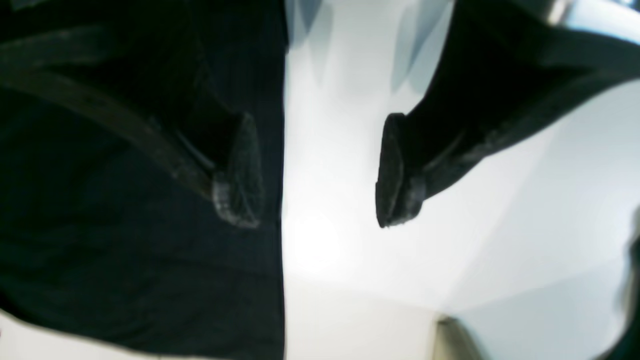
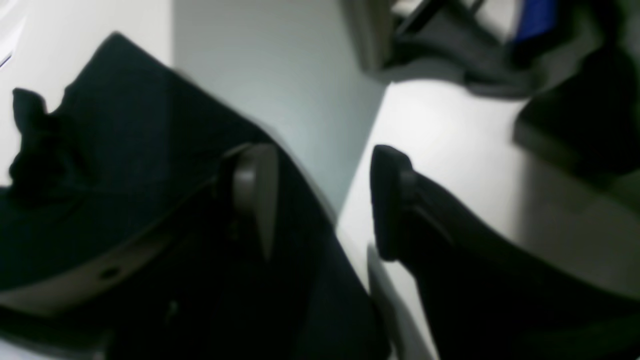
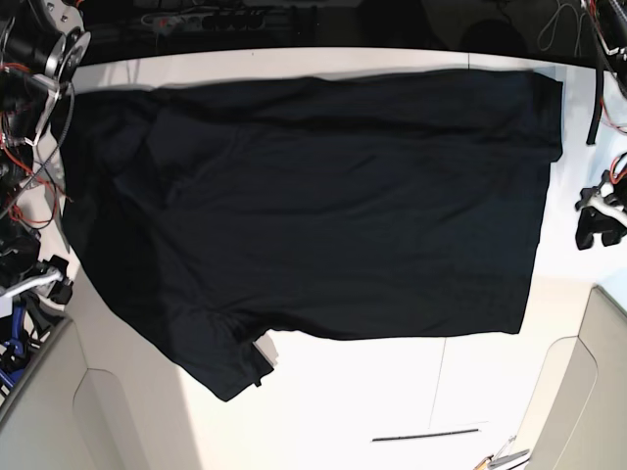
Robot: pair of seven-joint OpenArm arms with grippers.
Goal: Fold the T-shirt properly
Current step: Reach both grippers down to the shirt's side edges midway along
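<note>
The T-shirt (image 3: 323,206) lies spread flat over most of the white worktop (image 3: 392,392), filling it from the far edge down past the middle. In the base view its straight hem runs along the right side, a little in from the worktop's right edge, and its shoulders and collar end reach the left edge, where the cloth is more wrinkled. One short sleeve (image 3: 235,367) points toward the near edge, left of centre, with its cuff slightly turned up. The near part of the worktop in front of the shirt is bare white.

The left gripper (image 1: 320,170) hangs high above the worktop, near the shirt's hem edge. Its jaws stand partly open with nothing between them: one fingertip (image 1: 240,175) is above the black cloth, the other above bare worktop, and the straight cloth edge runs between the two. The fingertip over the cloth does not touch it. In the base view this gripper (image 3: 598,220) sits beside the worktop's right edge, just off the hem.

The right gripper (image 2: 325,200) is likewise partly open and holds nothing. In its wrist view one fingertip (image 2: 255,190) is over dark cloth at the worktop's left edge, the other over white surface, and a bunched bit of the shirt (image 2: 35,145) shows beyond.
</note>
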